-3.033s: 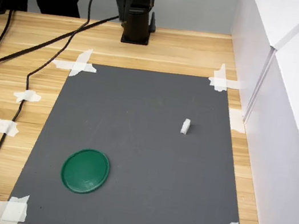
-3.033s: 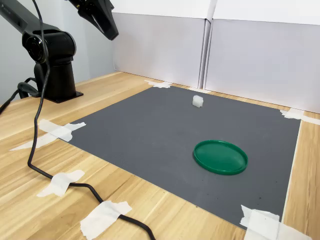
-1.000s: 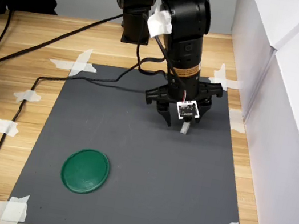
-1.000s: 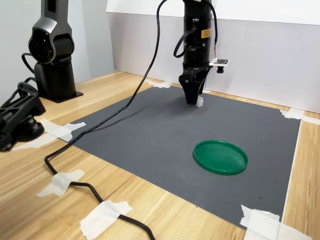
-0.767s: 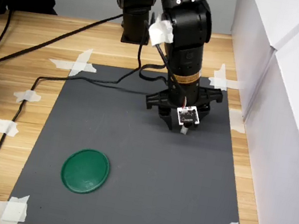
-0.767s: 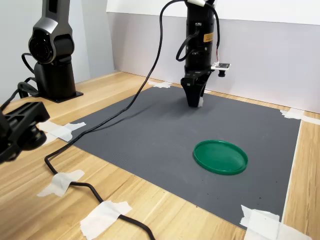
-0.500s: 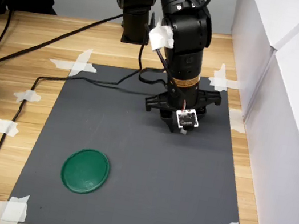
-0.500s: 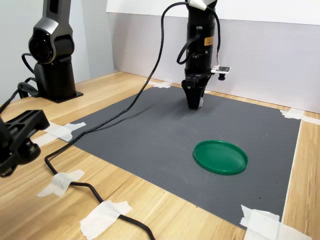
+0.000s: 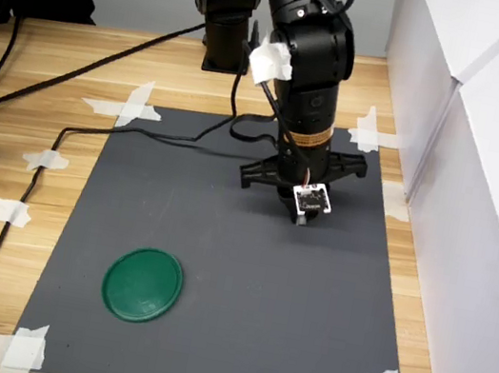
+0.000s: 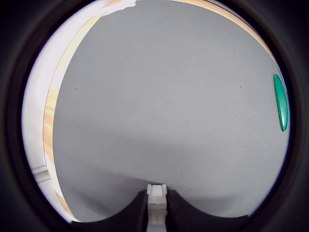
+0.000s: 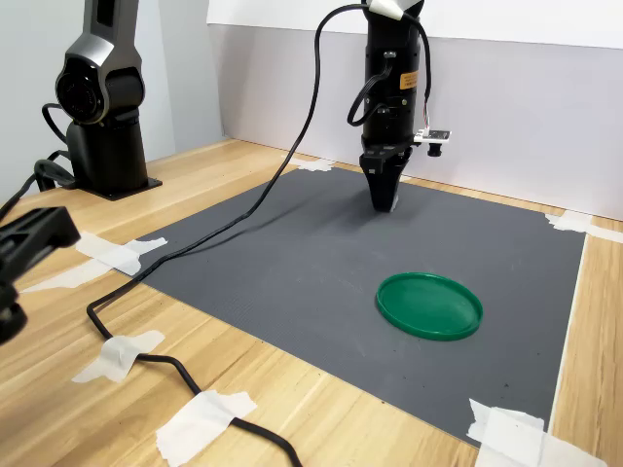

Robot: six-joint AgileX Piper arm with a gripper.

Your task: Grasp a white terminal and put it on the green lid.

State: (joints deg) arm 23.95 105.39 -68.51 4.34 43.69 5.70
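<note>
My gripper [image 9: 300,217] points straight down at the far right part of the grey mat [image 9: 219,249]. The wrist view shows its two dark fingers [image 10: 137,212] pressed against both sides of the small white terminal [image 10: 157,195], which rests on the mat. In both exterior views the terminal is hidden behind the gripper [image 11: 385,202] and its wrist camera. The green lid [image 9: 143,284] lies flat on the mat's near left part in the first exterior view, well apart from the gripper. It also shows as the green lid [image 11: 429,305] in the second exterior view and the green lid [image 10: 281,102] in the wrist view.
White walls [image 9: 481,189] stand along the first exterior view's right. The arm's base [image 9: 231,19] sits behind the mat, with black cables [image 9: 67,125] trailing over the wooden table. Tape pieces [image 9: 128,107] hold the mat's corners. A black object [image 11: 29,233] shows at the second exterior view's left edge.
The gripper came down over the white terminal and its fingers closed in on it. The black object at the second exterior view's left edge shifted.
</note>
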